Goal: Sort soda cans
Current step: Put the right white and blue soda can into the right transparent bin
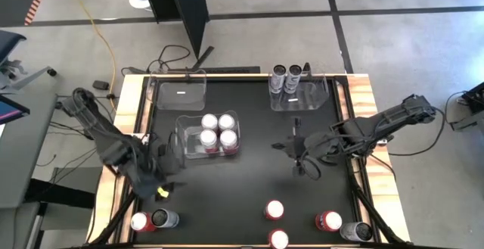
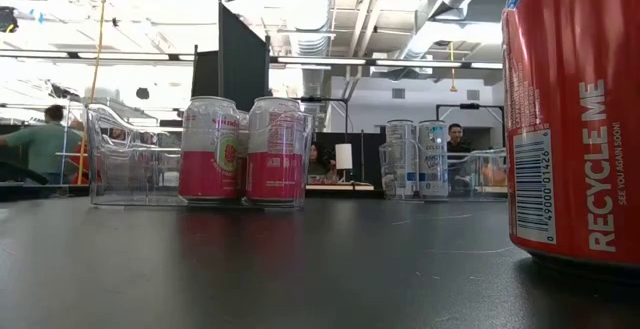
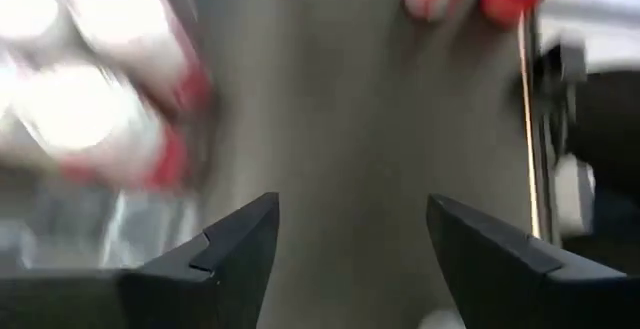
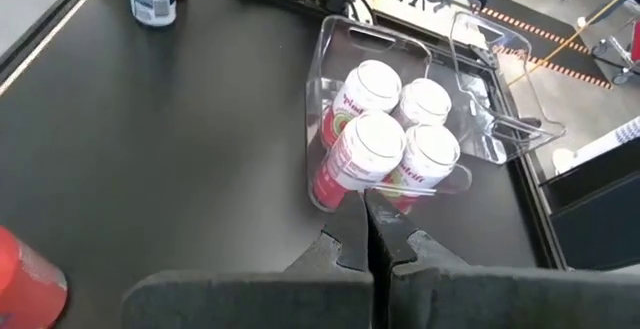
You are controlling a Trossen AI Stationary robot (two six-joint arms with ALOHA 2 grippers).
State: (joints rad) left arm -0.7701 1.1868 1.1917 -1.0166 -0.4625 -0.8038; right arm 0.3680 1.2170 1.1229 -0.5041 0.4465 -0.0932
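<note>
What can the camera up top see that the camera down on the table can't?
Only the high view shows both arms, the open left gripper, the shut right gripper, and the loose cans along the near edge. Only the low view shows people in the room behind and a red can up close. Both show the bin with four pink cans and the grey cans in another bin.

A: The black table (image 1: 257, 181) carries three clear bins; the middle bin (image 1: 181, 128) with four pink-and-white cans (image 1: 218, 132) sits between the left gripper (image 1: 160, 175) and right gripper (image 1: 297, 152).

B: Beyond the right gripper stands the grey-can bin (image 1: 302, 98). Loose red cans (image 1: 274, 210) stand nearer the front edge.
</note>
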